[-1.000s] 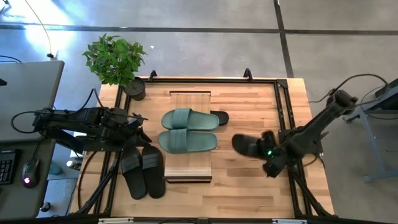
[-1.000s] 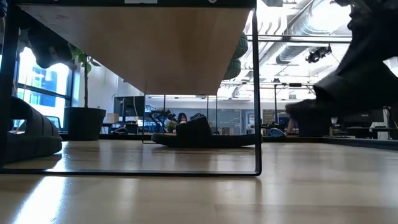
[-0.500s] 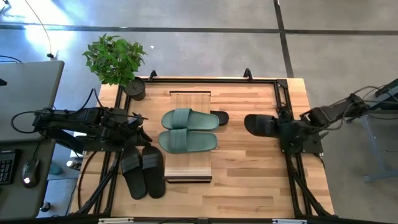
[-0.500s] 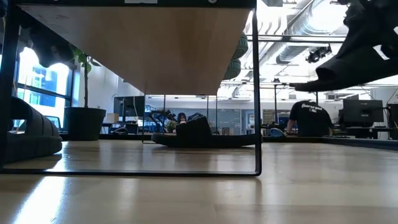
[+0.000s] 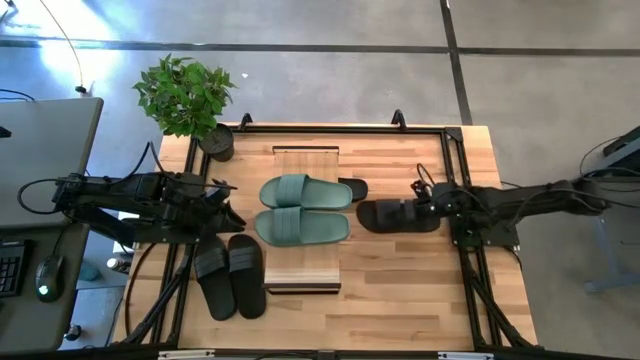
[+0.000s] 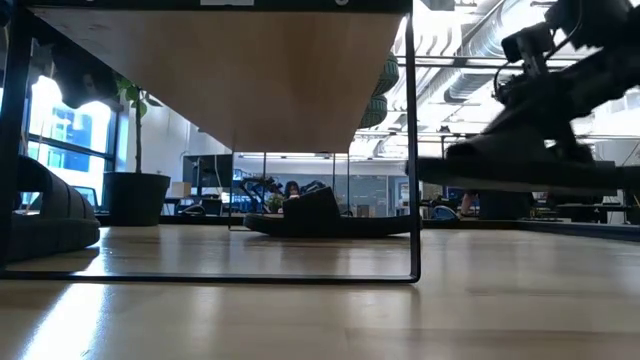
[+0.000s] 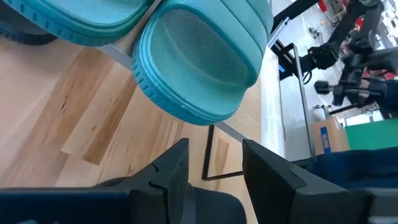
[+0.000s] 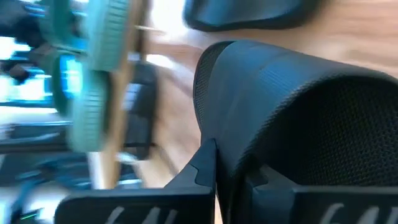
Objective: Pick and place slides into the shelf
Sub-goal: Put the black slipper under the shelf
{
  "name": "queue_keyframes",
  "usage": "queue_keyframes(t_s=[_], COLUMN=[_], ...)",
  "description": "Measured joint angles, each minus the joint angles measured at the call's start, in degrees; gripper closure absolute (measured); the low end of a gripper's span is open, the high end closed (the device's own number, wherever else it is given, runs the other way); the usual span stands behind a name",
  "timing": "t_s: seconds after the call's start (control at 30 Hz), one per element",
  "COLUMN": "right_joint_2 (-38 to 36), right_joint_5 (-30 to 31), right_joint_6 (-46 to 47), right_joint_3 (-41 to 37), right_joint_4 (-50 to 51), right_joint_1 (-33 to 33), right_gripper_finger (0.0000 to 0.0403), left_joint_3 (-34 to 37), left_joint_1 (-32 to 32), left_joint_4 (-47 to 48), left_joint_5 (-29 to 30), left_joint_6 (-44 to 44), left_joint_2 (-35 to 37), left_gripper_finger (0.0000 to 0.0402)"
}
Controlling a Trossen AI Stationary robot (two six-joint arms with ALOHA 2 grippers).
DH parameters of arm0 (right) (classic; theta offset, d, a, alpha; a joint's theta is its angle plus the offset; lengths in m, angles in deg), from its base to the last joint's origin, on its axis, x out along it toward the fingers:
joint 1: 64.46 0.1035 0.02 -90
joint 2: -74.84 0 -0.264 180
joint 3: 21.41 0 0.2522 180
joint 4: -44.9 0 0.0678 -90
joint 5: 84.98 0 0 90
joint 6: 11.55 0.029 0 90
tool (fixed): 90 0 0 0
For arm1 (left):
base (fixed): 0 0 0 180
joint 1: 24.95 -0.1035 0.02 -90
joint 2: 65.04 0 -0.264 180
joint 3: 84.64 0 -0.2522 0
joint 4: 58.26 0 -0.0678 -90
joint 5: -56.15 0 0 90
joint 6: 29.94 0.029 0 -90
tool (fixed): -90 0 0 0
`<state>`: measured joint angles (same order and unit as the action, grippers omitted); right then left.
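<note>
Two sage green slides (image 5: 303, 209) lie side by side on the shelf (image 5: 305, 274), a narrow wood-topped rack at the table's middle. A black slide (image 6: 322, 216) lies on the table under the shelf, its end showing at the shelf's right side (image 5: 354, 187). A black pair (image 5: 230, 276) lies on the table left of the shelf. My right gripper (image 5: 436, 208) is shut on another black slide (image 5: 396, 215), right of the shelf. My left gripper (image 7: 214, 177) stands open with nothing between its fingers, beside the shelf's left side and the green slides (image 7: 199, 62). My right gripper holds the black slide by its wide strap (image 8: 292, 112); its own fingers (image 8: 208, 168) hide the exact spot. They come nearly level from the table's right, along the slide. The slide hangs about level, clear of the table (image 6: 520, 165).
A potted plant (image 5: 187, 98) stands at the far left corner. A black frame (image 5: 455, 180) runs along the table's far and right sides. Bare wood lies near of the shelf and between the shelf and the right frame. A person shows in the room behind (image 6: 292, 190).
My right gripper has carried the black slide from the near right first toward the far edge, then left toward the shelf, its arm stretching out level. The slide stays lifted, has sunk a little and now lies about level, pointing at the shelf.
</note>
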<state>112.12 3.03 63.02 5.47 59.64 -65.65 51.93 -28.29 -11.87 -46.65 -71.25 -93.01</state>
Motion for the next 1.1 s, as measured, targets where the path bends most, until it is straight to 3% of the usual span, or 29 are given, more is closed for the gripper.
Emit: queue_keyframes(t_s=[0.2, 0.37, 0.53, 0.73, 1.1], right_joint_2=[7.12, 15.37, 23.29, 33.54, 49.31], right_joint_5=[-2.91, -5.28, -5.81, -7.67, -13.13], right_joint_6=[-0.08, -2.45, -2.63, -3.22, -8.03], right_joint_3=[-2.92, -2.65, -2.63, -2.19, 12.74], right_joint_4=[-4.21, -16.60, -21.09, -37.88, -32.79], right_joint_1=[-1.43, -1.49, -2.66, -5.24, -5.84], right_gripper_finger=[0.0403, 0.0403, 0.0403, 0.0403, 0.0403], left_joint_3=[0.00, 0.00, 0.00, 0.00, 0.00], left_joint_1=[-0.01, -0.02, -0.01, -0.01, -0.01], left_joint_4=[0.02, 0.04, 0.04, 0.04, 0.07], left_joint_5=[1.07, 2.71, 3.45, 3.54, 4.76], left_joint_6=[-1.16, -1.21, -1.38, -2.61, -4.12], left_joint_2=[0.00, 0.00, 0.00, -0.01, 0.00], left_gripper_finger=[0.0268, 0.0268, 0.0268, 0.0268, 0.0268])
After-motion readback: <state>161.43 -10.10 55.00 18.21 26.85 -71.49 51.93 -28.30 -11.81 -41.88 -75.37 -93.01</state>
